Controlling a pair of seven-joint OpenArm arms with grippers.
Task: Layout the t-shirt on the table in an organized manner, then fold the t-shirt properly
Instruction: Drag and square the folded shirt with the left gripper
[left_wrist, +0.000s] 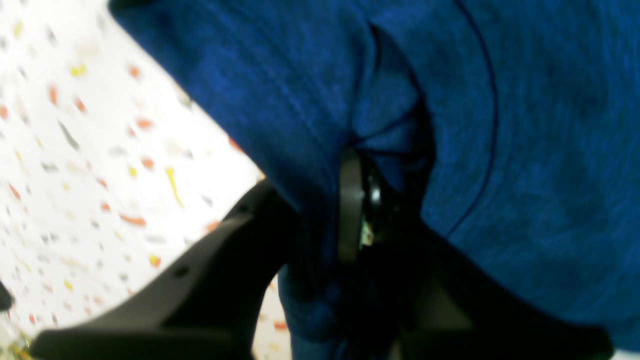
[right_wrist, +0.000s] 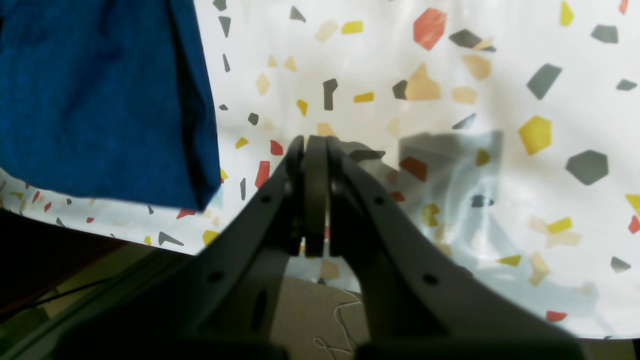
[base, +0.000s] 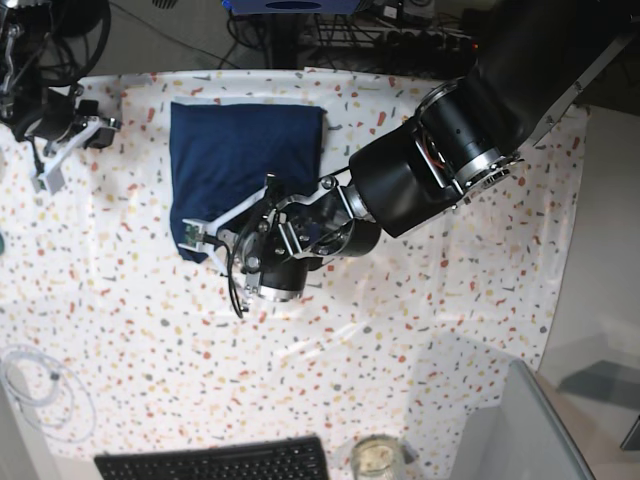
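The dark navy t-shirt (base: 245, 150) lies folded into a rough rectangle on the speckled white table (base: 400, 330), at the far left-centre. My left gripper (base: 203, 230) is at the shirt's near right corner. In the left wrist view it (left_wrist: 357, 170) is shut on a bunched fold of the shirt (left_wrist: 525, 125), which fills most of that frame. My right gripper (base: 50, 165) is to the left of the shirt and apart from it. In the right wrist view it (right_wrist: 312, 145) is shut and empty above the table (right_wrist: 450, 90), with the shirt's corner (right_wrist: 100, 100) at the upper left.
A black keyboard (base: 215, 462) and a glass jar (base: 375, 458) are at the near edge. A white cable loop (base: 35, 385) lies at the near left. A grey panel (base: 520, 430) stands at the near right. The table edge (right_wrist: 100, 225) shows with floor below.
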